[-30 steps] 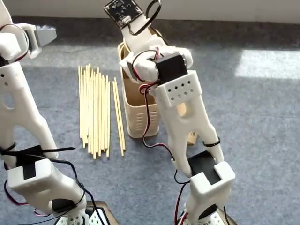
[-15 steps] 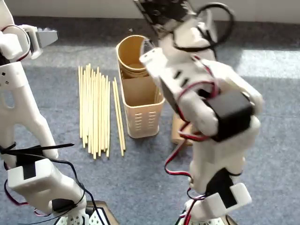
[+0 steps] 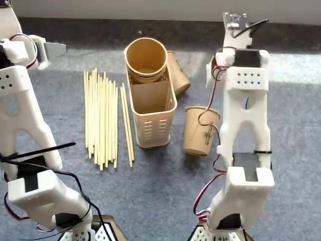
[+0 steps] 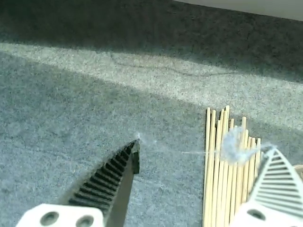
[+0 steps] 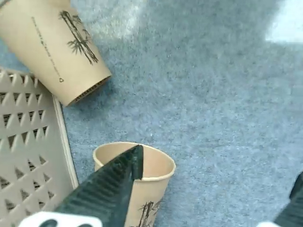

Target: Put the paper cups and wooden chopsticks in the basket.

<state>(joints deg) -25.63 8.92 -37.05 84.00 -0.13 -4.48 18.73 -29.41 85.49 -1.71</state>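
1. The basket (image 3: 150, 128) stands in the middle of the table (image 3: 293, 145), its long side pointing toward the far edge. In the right wrist view its slotted wall is cut off by the frame.
2. A stack of paper cups (image 3: 146, 59) sits upright in the basket's far end. The nested rims are too close together to count.
3. A lying cup (image 3: 178, 75) rests on its side just beyond the basket's far corner, on the right arm's side, and the stack partly hides it.
4. A second cup (image 3: 199, 131) lies on its side just beside the basket, between it and the right arm. A cable (image 3: 208, 118) from that arm crosses in front of it.
5. The wooden chopsticks (image 3: 103, 120) lie loose and roughly parallel on the table on the basket's other side, near the left arm. In the left wrist view their near ends run out of frame.
6. The left gripper (image 4: 205, 146) hangs spread wide over the far ends of the chopsticks, holding nothing. A wisp of fluff (image 4: 233, 144) clings near its pale finger.
7. The right gripper (image 5: 220, 163) is spread wide and holds nothing. Its dark finger covers part of the second cup's rim, and its other finger is nearly cut off at the corner of the view.
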